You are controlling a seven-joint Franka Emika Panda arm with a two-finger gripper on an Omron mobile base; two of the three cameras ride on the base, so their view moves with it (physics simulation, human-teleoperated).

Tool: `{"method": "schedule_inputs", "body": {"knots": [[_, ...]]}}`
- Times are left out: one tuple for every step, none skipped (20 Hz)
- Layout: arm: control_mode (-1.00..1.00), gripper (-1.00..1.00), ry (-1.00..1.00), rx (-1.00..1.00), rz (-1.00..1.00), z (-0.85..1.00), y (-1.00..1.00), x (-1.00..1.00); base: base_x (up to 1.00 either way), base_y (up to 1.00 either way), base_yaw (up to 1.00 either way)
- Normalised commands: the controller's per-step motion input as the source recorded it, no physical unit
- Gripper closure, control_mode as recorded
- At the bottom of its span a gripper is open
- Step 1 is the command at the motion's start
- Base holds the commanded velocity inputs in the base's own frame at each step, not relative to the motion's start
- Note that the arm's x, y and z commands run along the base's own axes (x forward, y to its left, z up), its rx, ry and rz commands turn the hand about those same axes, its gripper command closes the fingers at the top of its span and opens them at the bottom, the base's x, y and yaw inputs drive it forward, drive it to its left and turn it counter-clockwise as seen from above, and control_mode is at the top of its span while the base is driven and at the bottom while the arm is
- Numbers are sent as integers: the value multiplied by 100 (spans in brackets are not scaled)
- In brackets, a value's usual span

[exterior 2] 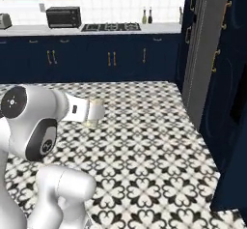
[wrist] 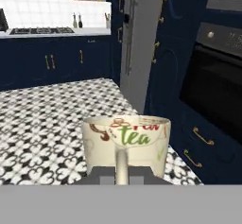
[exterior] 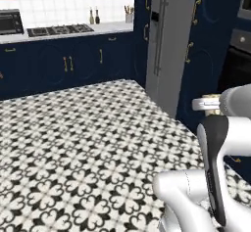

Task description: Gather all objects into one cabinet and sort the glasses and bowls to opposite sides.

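Clamping the cream mug [wrist: 126, 147] by its handle, end effector [wrist: 122, 173] closed.

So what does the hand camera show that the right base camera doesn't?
Hand view alone: the word "tea" printed on the cream mug, its handle facing the camera, and a black oven on the right.

Right base view alone: the robot's white arm carrying the mug, plus a toaster oven on the counter.

Both: the mug, the patterned floor, the stove top and the grey fridge.
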Motion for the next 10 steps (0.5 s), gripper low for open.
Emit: {"method": "schedule_inputs", "body": {"knots": [[100,100,0,0,0,0,0,0,51,0,85],[100,100,0,0,0,0,0,0,56,0,84],[100,100,0,0,0,0,0,0,68,0,81],[100,100,0,0,0,0,0,0,77,0,78],[100,100,0,0,0,0,0,0,88,0,75],[100,100,0,0,0,0,0,0,94,0,74],[100,100,0,0,0,0,0,0,99,0,73],[100,100,0,0,0,0,0,0,100,0,74],[100,100,0,0,0,0,0,0,100,0,75],[100,100,0,0,0,0,0,0,100,0,76]]}}
